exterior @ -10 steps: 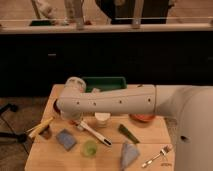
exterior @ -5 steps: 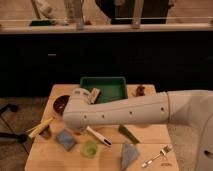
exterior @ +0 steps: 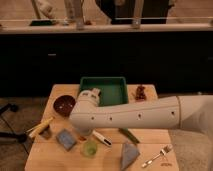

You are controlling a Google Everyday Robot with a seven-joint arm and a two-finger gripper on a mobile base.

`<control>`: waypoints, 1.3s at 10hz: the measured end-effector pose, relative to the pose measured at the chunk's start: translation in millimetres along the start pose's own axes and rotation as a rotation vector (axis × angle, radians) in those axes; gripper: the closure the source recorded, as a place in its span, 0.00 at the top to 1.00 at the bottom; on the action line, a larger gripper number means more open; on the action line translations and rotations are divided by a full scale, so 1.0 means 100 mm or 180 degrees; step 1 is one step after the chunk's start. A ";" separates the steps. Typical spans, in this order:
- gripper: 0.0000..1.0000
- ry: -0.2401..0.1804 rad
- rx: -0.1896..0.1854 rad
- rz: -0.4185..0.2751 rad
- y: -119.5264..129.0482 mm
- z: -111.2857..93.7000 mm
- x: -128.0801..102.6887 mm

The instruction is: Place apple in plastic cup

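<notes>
Spanning the bench (exterior: 50, 155) from the right edge of the view, 1 white robot arm (exterior: 130, 116) lies low across the middle of the wooden surface, its rounded elbow end at about the centre-left. The end effector (exterior: 82, 134) sits beneath that rounded end, largely hidden by the arm body; it is clenched, and whether anything is held in it cannot be told. A small orange-red patch shows just under the arm end, beside the end effector, which may be the apple (exterior: 81, 136); its identity and contact cannot be confirmed.

The plastic cup (exterior: 90, 148), translucent light green, stands upright on the bench just below and slightly right of the arm end, apart from the arm.

Other items noted on the bench: 1 green tray (exterior: 107, 86) at the back centre, partly overlapped by the arm; 1 dark red bowl (exterior: 63, 105) to the left of the arm end; 1 small dark red object (exterior: 140, 92) to the right of the tray; 1 yellowish stick-like item (exterior: 39, 128) at the left edge; 1 blue-grey block (exterior: 65, 139) to the left of the cup; 1 white utensil (exterior: 101, 138) lying diagonally to the right of the cup; 1 green elongated item (exterior: 129, 135) near the arm's underside; 1 grey-blue wedge-shaped object (exterior: 129, 154); and 1 fork (exterior: 156, 156) at the front right.
</notes>
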 end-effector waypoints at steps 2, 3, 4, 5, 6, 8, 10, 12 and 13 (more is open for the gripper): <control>0.00 -0.0076 -0.0024 0.0025 0.08 0.02 0.01; 0.00 -0.0108 -0.0031 0.0030 0.10 0.03 0.01; 0.00 -0.0156 -0.0037 0.0023 0.10 0.07 -0.02; 0.00 -0.0182 -0.0040 0.0018 0.11 0.09 -0.03; 0.00 -0.0220 -0.0049 0.0017 0.13 0.11 -0.05; 0.00 -0.0270 -0.0067 0.0014 0.16 0.14 -0.09; 0.00 -0.0294 -0.0087 0.0006 0.18 0.15 -0.14; 0.00 -0.0310 -0.0102 0.0030 0.22 0.14 -0.18; 0.00 -0.0314 -0.0105 0.0042 0.23 0.14 -0.19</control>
